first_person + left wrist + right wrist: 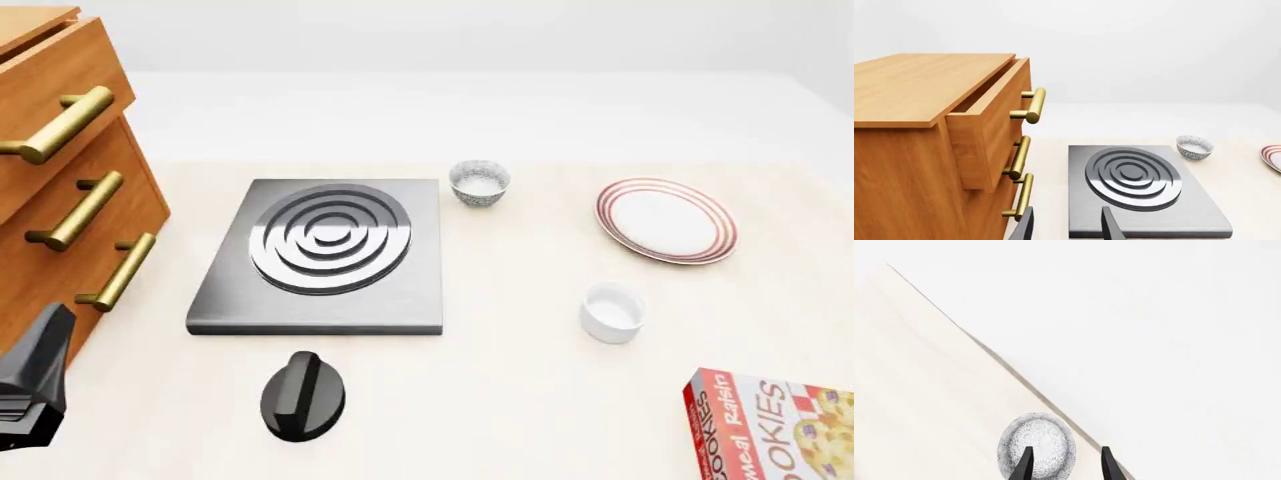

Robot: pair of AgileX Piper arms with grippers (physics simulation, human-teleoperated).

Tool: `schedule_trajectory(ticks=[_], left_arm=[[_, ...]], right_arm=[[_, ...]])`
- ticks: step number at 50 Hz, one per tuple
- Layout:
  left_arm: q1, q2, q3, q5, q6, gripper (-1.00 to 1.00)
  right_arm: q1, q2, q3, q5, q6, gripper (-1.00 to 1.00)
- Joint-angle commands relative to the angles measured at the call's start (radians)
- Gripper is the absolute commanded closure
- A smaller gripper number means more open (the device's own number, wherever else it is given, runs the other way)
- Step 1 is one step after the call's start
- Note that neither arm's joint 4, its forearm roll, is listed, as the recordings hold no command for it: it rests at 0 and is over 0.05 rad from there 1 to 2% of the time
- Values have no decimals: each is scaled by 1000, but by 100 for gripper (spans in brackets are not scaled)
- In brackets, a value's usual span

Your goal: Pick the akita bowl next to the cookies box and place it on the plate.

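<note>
I've got the tan wooden drawer cabinet (67, 150) at the left of the pale table (534, 400), the flat grey metal hob plate (320, 260) just right of it, the black oval knob (304, 395) in front of the hob, and a small round patterned bowl (479, 183) by the hob's back right corner. Right of that bowl sits the round red-ringed white plate (665, 220), with the plain white cup (613, 312) in front of it and the red cardboard cookies box (774, 430) nearer still, front right. My right wrist camera has a second patterned bowl (1044, 437) close to the table's edge.
</note>
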Motion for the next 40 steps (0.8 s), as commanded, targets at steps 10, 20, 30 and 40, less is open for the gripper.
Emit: schedule_trajectory(ticks=[10,20,30,40], left_arm=[[0,0,0,0,0,-100],[0,0,0,0,0,-100],[0,0,0,0,0,-100],[0,0,0,0,0,-100]], right_arm=[[5,92,33,-75,-16,-100],[3,123,44,-98,-20,-100],[3,140,48,-103,-24,-100],[-8,156,41,-97,-40,-100]])
